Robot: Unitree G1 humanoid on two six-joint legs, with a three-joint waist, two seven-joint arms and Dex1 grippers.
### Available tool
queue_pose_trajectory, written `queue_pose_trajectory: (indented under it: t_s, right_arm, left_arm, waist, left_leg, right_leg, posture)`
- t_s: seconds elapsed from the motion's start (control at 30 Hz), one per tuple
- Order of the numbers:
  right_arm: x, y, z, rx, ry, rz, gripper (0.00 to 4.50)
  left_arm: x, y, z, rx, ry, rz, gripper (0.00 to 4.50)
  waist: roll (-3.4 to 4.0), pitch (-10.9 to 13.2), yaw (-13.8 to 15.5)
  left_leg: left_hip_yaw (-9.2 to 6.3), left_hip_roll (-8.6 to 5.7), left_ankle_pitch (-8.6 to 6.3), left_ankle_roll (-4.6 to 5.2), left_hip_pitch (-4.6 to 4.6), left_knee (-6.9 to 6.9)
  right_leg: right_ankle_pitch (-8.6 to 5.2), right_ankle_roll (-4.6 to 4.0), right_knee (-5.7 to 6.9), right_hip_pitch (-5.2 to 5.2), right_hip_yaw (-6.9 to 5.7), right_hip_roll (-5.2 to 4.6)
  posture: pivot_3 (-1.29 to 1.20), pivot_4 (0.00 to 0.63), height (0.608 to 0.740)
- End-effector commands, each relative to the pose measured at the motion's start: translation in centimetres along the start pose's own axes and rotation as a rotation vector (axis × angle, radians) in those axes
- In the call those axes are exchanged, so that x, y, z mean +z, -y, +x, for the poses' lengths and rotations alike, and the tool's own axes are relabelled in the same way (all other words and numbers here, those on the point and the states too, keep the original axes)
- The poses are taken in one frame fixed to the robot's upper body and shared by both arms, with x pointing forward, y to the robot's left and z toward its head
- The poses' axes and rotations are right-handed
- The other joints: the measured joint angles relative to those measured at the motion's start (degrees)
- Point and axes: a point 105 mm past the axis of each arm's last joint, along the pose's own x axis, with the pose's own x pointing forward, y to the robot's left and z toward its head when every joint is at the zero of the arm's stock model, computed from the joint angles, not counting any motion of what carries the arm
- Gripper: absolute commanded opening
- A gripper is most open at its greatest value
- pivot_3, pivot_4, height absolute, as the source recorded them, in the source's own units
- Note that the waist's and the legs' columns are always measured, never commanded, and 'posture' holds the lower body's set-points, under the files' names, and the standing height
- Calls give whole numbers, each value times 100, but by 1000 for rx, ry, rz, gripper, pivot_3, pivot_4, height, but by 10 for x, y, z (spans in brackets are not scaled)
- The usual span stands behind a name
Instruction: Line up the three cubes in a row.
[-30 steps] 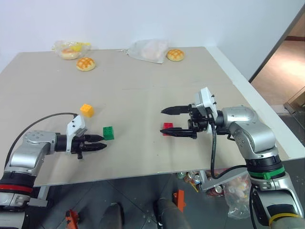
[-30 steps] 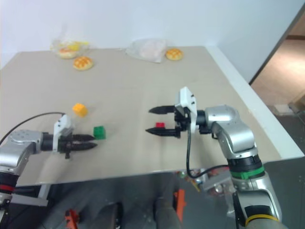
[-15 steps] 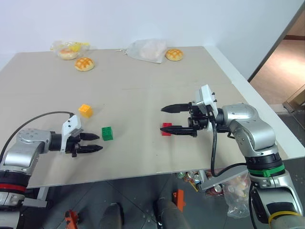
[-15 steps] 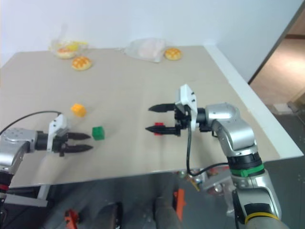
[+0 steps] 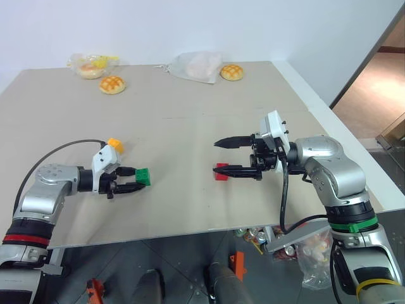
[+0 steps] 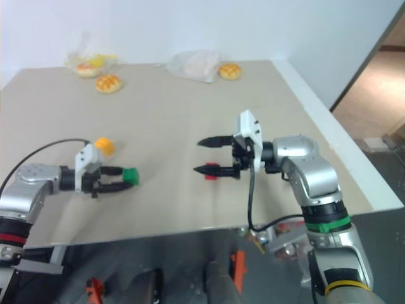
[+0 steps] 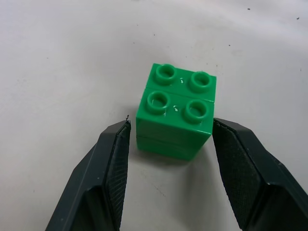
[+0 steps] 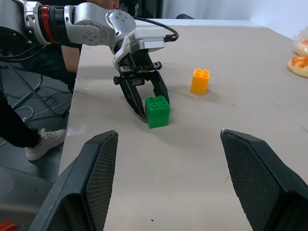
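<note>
The green cube (image 7: pixel 175 113) stands on the table (image 5: pixel 190 120) between the fingers of my left gripper (image 5: pixel 135 178), which is open; a narrow gap shows beside one finger (image 7: pixel 113 168). Just behind that wrist is the orange-yellow cube (image 8: pixel 200 81), half hidden in the left eye view. The red cube (image 5: pixel 221 172) lies near the table's middle, under the lower fingertip of my right gripper (image 5: pixel 217 156). That gripper hangs above the table, open and pointing left, with nothing in it.
Two golden buns (image 5: pixel 114 84) (image 5: pixel 232 72) and two plastic bags (image 5: pixel 196 65) (image 5: pixel 93 63) lie at the far edge. The table's right edge (image 5: pixel 329 117) runs past my right arm. A person's leg and shoe (image 8: pixel 33 144) are beside the table.
My left gripper has moved forward to the green cube, so its fingers now flank it. The right gripper and the cubes have stayed put.
</note>
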Motion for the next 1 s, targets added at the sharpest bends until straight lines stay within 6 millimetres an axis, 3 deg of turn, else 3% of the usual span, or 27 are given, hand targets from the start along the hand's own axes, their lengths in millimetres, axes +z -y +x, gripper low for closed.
queue_pose_trajectory:
  t_s: [0.03, 0.4, 0.5, 0.57, 0.6, 1.0]
  right_arm:
    - [11, 2, 0, -1, 12, -53, 3541]
    - [12, 2, 3, -2, 16, -52, 3541]
    - [12, 3, 2, -4, 18, -53, 3541]
    - [12, 3, 3, -3, 18, -54, 3541]
    - [12, 3, 3, -4, 18, -54, 3541]
    - [12, 3, 3, -1, 18, -55, 3541]
  left_arm:
    - [8, -2, 0, 8, 17, 39, 2692]
    - [15, -10, 2, 45, 45, 53, 2692]
    - [17, -11, 3, 44, 50, 49, 3408]
    - [18, -15, 3, 70, 56, 58, 4263]
    - [18, -14, 3, 67, 56, 58, 4470]
    - [21, -11, 3, 47, 82, 53, 4470]
  waist:
    - [0, 0, 0]
    - [0, 0, 1]
    - [0, 0, 2]
    - [0, 0, 4]
    - [0, 0, 4]
    - [0, 0, 2]
  left_leg:
    - [0, 0, 0, 0, 0, 0]
    - [0, 0, 0, 0, 0, 0]
    - [-2, 0, 0, 0, 0, 0]
    - [-1, 0, 0, 0, 0, 0]
    - [-1, 0, 0, 0, 0, 1]
    - [-2, 0, 0, 0, 0, 0]
  right_leg:
    - [0, 0, 0, 0, 0, 0]
    - [0, 1, 0, 0, 0, 0]
    - [0, 0, 0, 0, -1, 1]
    - [0, 1, 0, 1, -1, 1]
    - [0, 1, 0, 1, -1, 1]
    - [1, 2, 0, 1, 0, 1]
  posture:
    - [0, 150, 740]
    - [0, 150, 740]
    - [0, 150, 740]
    - [0, 150, 740]
    - [0, 150, 740]
    - [0, 150, 740]
